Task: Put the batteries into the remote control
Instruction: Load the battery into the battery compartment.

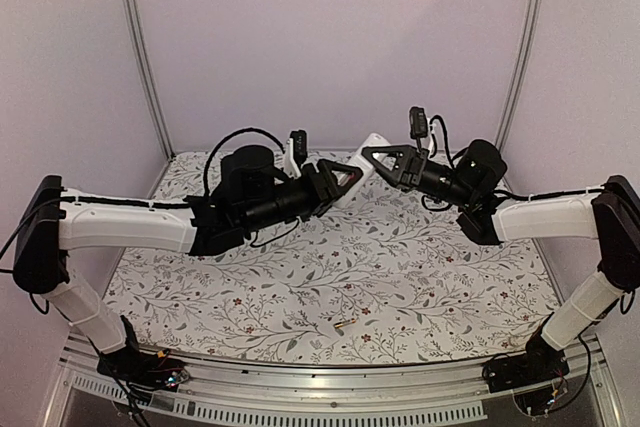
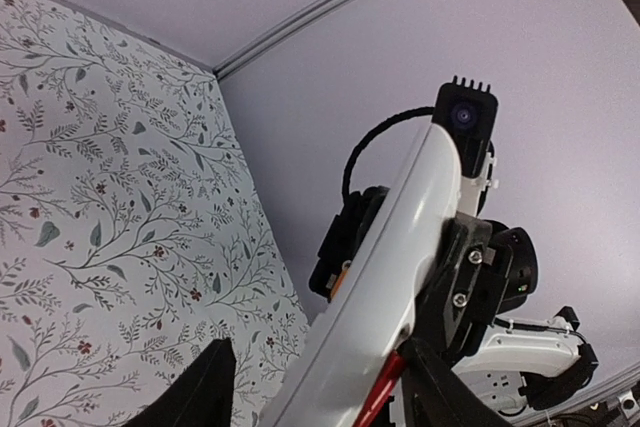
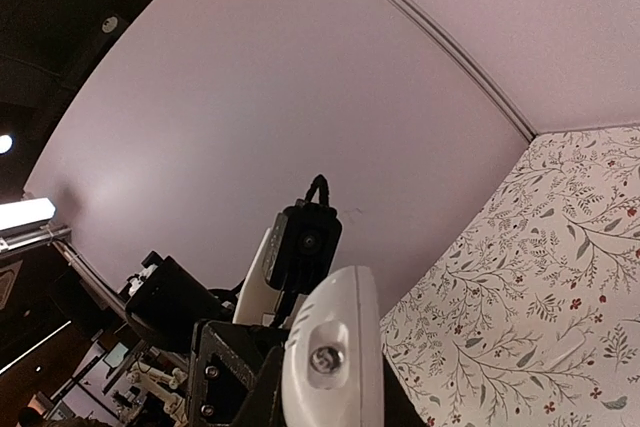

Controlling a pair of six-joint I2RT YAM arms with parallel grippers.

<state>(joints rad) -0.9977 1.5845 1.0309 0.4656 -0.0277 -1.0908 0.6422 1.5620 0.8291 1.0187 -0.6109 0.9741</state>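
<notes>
The white remote control [image 1: 367,152] hangs in the air between both arms, above the far middle of the table. My right gripper [image 1: 388,159] is shut on its far end; in the right wrist view the rounded end [image 3: 335,367] sits between the fingers [image 3: 268,392]. In the left wrist view the remote [image 2: 400,267] runs diagonally up between my left gripper's [image 2: 322,377] fingers. The left finger [image 2: 195,397] stands apart from it and the right finger [image 2: 440,387] lies against it. A red battery [image 2: 380,399] shows beside the remote's lower edge. A thin dark-and-orange piece [image 1: 345,324], seemingly the other battery, lies on the table near the front.
The floral tablecloth [image 1: 330,277] covers the table. White walls with metal corner rails [image 1: 145,57] close in the back and sides. The right arm's wrist camera [image 2: 465,117] is close above the remote, and cables [image 1: 245,137] loop behind the left wrist.
</notes>
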